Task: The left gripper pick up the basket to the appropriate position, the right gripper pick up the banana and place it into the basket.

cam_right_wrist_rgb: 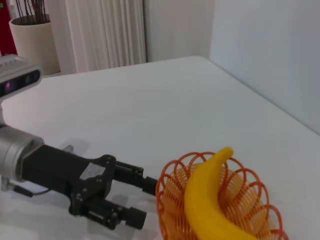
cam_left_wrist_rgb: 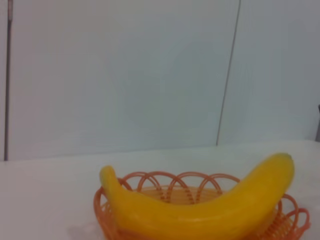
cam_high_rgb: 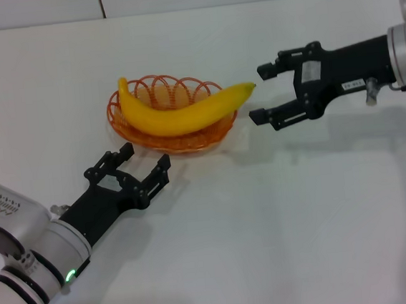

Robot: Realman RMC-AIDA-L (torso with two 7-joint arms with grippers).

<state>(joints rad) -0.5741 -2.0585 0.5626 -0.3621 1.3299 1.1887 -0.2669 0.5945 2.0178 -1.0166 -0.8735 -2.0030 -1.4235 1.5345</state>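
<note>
the white table (cam_high_rgb: 284, 245) is carrying everything, and i'm using the basket (cam_high_rgb: 160, 139) as my marker for where the rest is sitting. the banana (cam_high_rgb: 178, 115) is lying across the basket, its dark tip poking out over the rim on the side nearest the right gripper (cam_high_rgb: 263, 92). that gripper is hanging just off the tip with its fingers spread wide, holding nothing and touching nothing. the left gripper (cam_high_rgb: 145, 165) is waiting on the near side of the basket, close to the rim but clear of it, its jaws parted and empty too.

to my eye the placing looks done, so the step in hand is backing away cleanly. the right claw should be pulling straight off from the tip without brushing it, since the banana is only resting across thin wire and might roll.

the right wrist view is showing the left gripper (cam_right_wrist_rgb: 132, 200) from the far side, fingers clearly apart beside the rim; the left wrist view is showing no claw at all, only banana (cam_left_wrist_rgb: 200, 210) and basket (cam_left_wrist_rgb: 165, 181) against the wall
</note>
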